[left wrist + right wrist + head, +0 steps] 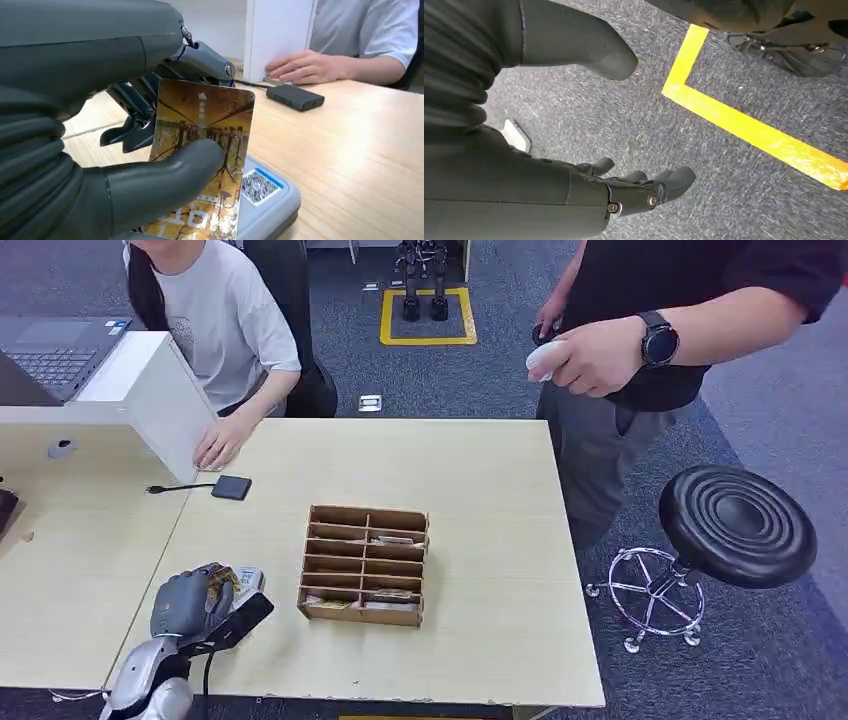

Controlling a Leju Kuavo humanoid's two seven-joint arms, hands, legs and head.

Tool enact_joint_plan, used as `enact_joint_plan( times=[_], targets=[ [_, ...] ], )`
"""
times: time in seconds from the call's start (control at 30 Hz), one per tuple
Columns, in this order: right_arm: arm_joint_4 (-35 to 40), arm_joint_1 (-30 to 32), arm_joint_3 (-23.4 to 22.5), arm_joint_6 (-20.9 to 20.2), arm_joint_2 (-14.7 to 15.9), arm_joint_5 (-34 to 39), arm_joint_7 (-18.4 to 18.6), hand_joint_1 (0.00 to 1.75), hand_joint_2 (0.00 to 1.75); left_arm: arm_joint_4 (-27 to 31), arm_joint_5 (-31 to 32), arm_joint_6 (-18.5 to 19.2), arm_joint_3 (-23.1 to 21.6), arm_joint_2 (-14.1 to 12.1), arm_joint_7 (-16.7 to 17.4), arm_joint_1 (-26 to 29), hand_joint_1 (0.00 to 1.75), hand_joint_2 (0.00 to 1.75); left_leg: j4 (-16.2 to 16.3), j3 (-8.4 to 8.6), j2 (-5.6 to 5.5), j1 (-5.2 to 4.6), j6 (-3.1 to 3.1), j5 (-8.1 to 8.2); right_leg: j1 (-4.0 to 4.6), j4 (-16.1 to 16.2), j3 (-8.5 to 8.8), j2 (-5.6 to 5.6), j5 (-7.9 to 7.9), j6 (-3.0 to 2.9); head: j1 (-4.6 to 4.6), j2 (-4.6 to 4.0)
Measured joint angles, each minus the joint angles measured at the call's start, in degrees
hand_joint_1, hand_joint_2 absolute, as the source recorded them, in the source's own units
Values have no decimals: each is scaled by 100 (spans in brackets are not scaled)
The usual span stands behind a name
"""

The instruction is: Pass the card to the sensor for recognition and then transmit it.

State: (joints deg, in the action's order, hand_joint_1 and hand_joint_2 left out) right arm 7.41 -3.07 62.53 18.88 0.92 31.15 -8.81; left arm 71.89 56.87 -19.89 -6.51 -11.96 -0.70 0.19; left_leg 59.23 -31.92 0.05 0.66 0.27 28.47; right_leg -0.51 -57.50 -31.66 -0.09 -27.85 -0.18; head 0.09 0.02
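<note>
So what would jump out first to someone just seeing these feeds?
The left hand pinching a card with an autumn-tree print, just over the grey sensor with a QR label at the table's near left corner. Next, the wooden card rack mid-table. The right hand hangs empty over carpet with yellow tape.
</note>
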Motion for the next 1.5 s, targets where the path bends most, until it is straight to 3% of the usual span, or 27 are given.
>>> enact_joint_plan(
  times=[0.27,0.47,0.67,0.8,1.1,1.23,1.4,1.5],
  targets=[
    [0,-18,26,35,0,2,-31,0,175,-306,-104,-120,-48,46,-83,-121,175,175,-1,7,-1,0,0,0,0,0,9,-2,0,0,0,-2],
    [0,-16,37,68,0,9,-52,0,175,-201,-1621,136,-22,151,-875,-76,175,175,0,8,-1,0,-2,-2,0,0,9,-2,0,0,0,-2],
    [0,-11,79,96,0,-2,-92,0,175,471,-3426,573,201,295,-1585,38,175,175,1,-1,-3,1,-2,-4,1,0,-4,-2,3,-3,2,-2],
    [4,-23,149,105,0,-28,-101,0,175,904,-3771,386,452,391,-1846,-60,175,175,1,-4,-1,2,-2,-3,2,0,-7,0,3,-3,0,0],
    [20,-42,262,83,0,-129,-42,0,175,1049,-2747,-908,726,339,-2022,-570,175,175,1,-5,-2,2,-2,-4,2,-1,-6,-1,3,-3,0,-2],
    [52,-63,326,55,0,-184,-24,0,175,766,-1417,-1774,769,264,-2026,-793,175,175,1,-4,0,2,-2,-4,2,-1,-7,1,4,-3,0,-2],
    [74,-97,376,42,0,-210,-26,0,175,564,254,-1952,1180,378,-2369,-963,175,175,1,-5,1,1,-2,-4,1,-1,-8,3,3,-3,0,-2],
    [87,-116,422,31,0,-221,-26,0,175,488,544,-1954,1492,529,-2596,-1017,175,175,1,-6,1,1,-2,-4,1,-1,-11,4,3,-3,0,-2]
  ],
)
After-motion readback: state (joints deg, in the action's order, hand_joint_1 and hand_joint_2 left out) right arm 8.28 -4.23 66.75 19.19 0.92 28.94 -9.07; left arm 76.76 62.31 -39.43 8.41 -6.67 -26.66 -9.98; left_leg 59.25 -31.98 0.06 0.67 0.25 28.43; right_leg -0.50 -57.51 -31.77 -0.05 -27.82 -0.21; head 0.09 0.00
